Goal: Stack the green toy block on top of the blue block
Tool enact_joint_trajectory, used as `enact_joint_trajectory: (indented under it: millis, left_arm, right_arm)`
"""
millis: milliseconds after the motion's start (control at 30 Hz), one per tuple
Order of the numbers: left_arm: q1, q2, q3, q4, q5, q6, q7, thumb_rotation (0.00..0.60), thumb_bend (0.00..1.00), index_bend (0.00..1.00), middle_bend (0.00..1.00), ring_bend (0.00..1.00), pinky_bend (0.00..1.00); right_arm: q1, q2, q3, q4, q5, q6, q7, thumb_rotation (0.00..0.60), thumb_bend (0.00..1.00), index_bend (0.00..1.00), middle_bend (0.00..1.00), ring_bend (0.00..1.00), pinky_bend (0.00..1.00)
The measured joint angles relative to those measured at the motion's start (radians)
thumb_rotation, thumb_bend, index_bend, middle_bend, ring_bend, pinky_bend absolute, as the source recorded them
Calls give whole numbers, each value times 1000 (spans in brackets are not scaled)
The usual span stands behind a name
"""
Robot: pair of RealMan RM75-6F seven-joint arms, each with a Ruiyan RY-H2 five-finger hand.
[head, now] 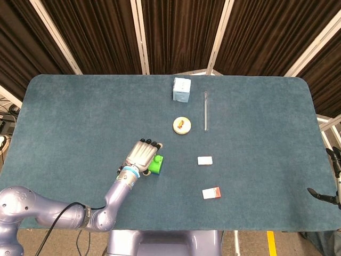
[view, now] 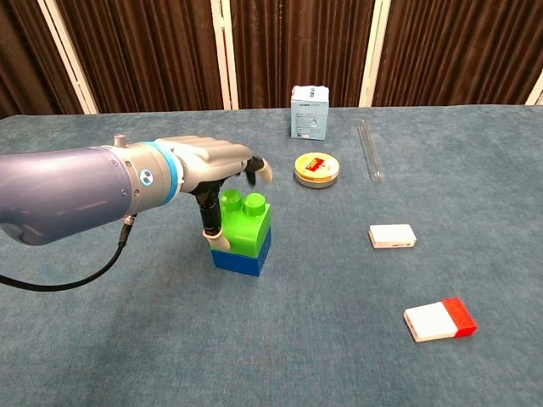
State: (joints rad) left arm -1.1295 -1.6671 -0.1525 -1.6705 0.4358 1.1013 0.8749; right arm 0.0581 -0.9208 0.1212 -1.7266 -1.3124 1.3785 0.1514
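Observation:
The green toy block (view: 242,222) sits squarely on top of the blue block (view: 237,259), left of the table's middle. In the head view the green block (head: 156,164) shows and the blue one is mostly hidden under it. My left hand (view: 212,161) hovers over the stack with its fingers stretched out above the studs, off the block. The thumb hangs down by the green block's left side. In the head view the left hand (head: 139,154) covers the stack's left edge. My right hand (head: 334,178) shows only at the far right edge, with its fingers apart and holding nothing.
A light blue box (view: 310,112) stands at the back. A round tin (view: 316,169) and a clear tube (view: 370,149) lie behind and to the right of the stack. A white block (view: 392,236) and a white-and-red block (view: 439,319) lie to the right.

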Motion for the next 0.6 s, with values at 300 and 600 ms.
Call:
enact_joint_trajectory:
  millis: [300,600]
  left_arm:
    - [34,75,-10,-85,86,30,-54,600,0,0,0,0,0]
    - [130,228,13,-197,237,141,-128,600,0,0,0,0,0]
  right_arm:
    - [-6,6,-3,-9,-16,13,6,600,0,27,0,0,0]
    - [-15,15,-11,-27,-54,37,18,600,0,28,0,0,0]
